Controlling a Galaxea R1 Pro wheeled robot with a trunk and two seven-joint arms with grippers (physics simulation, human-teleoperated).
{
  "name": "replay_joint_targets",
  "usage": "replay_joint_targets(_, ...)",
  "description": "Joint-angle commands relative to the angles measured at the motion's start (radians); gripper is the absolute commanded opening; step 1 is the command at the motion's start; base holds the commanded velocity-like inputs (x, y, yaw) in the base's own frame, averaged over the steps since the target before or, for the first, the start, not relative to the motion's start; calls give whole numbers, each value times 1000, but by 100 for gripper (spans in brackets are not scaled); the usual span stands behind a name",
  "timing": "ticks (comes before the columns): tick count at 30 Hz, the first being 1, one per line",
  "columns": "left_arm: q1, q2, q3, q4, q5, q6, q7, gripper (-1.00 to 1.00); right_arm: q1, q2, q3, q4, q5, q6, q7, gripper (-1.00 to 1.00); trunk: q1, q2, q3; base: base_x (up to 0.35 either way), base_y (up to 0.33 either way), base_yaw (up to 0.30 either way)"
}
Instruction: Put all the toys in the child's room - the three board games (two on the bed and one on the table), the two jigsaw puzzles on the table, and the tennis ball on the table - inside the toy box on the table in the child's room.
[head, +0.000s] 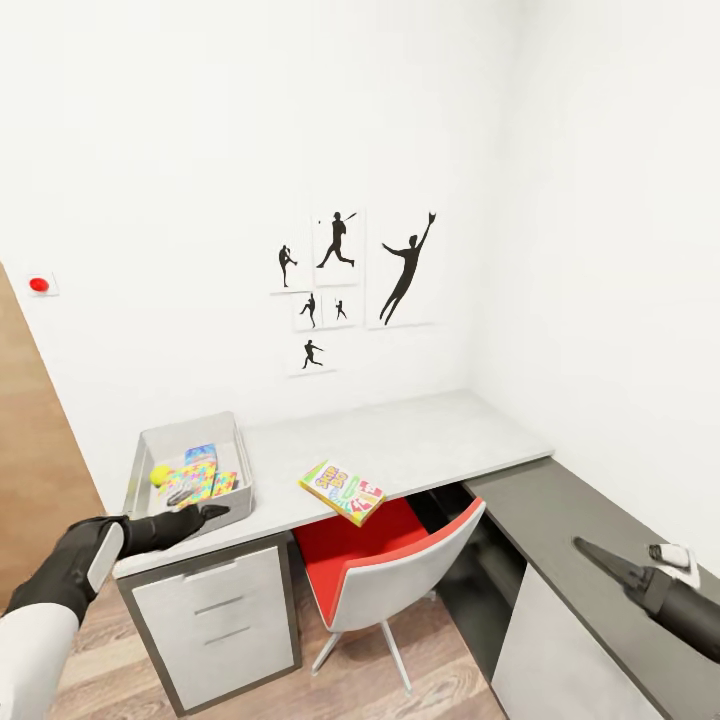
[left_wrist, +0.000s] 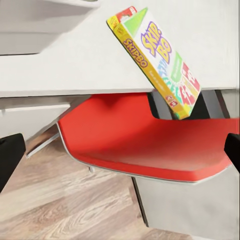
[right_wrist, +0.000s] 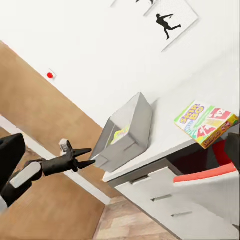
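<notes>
Both arms sit low in the head view. Down at the left, the left gripper (head: 200, 513) hangs just in front of the toy box (head: 237, 446), and its fingers are spread wide open with nothing in them. The right wrist view shows the same gripper (right_wrist: 86, 156) with its tips clearly apart. Off at the lower right, the right gripper (head: 600, 555) hovers over the dark grey lower section of the table (head: 420, 440); can't tell if it's spread or closed from here.

The toy box sits at the left end of the light grey top, against the wall. Inside it there's the tennis ball (head: 160, 474), a bright jigsaw puzzle (head: 190, 480) and a blue board game (head: 201, 454) leaning in there.

One green-red-yellow board game (head: 342, 491) is still out on the table, lying at the front edge with a corner sticking out over the red chair (head: 350, 555). The left wrist view shows its lid (left_wrist: 160, 60).

Baseball silhouette pictures (head: 400, 268) hang on the white wall.
</notes>
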Motion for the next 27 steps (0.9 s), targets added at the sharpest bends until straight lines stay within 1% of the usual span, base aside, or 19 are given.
replay_joint_targets(1,-14,-5,2,16,3,5,2,100,0,0,-7,0,-2,7,33,100,0,-1,0,0,0,0)
replay_joint_targets(4,-50,-16,3,64,3,4,14,100,0,0,-20,1,-1,10,110,100,0,-1,0,0,0,0)
replay_joint_targets(5,-71,-24,3,93,3,2,24,100,0,0,-26,0,-3,11,145,100,0,-1,0,0,0,0)
replay_joint_targets(8,-99,-43,3,131,2,-4,52,100,0,0,-33,0,-5,11,177,100,0,-1,0,0,0,0)
replay_joint_targets(11,-120,-69,4,159,2,-24,97,100,0,1,-47,2,-6,7,194,100,0,-1,0,0,0,0)
replay_joint_targets(12,-130,-85,5,178,2,-43,135,100,0,1,-57,3,-7,6,201,100,0,-1,0,0,0,0)
replay_joint_targets(16,-140,-115,6,209,4,-76,213,100,0,1,-84,4,-7,6,210,100,0,-1,0,0,0,0)
replay_joint_targets(19,-144,-140,6,220,4,-91,260,100,0,1,-104,4,-8,5,213,100,0,-1,0,0,0,0)
replay_joint_targets(22,-146,-158,6,227,5,-102,289,100,1,3,-115,5,-5,0,218,100,0,-1,0,0,0,0)
replay_joint_targets(27,-149,-178,8,232,6,-114,311,100,1,3,-130,7,-5,-4,224,100,0,-1,0,0,0,0)
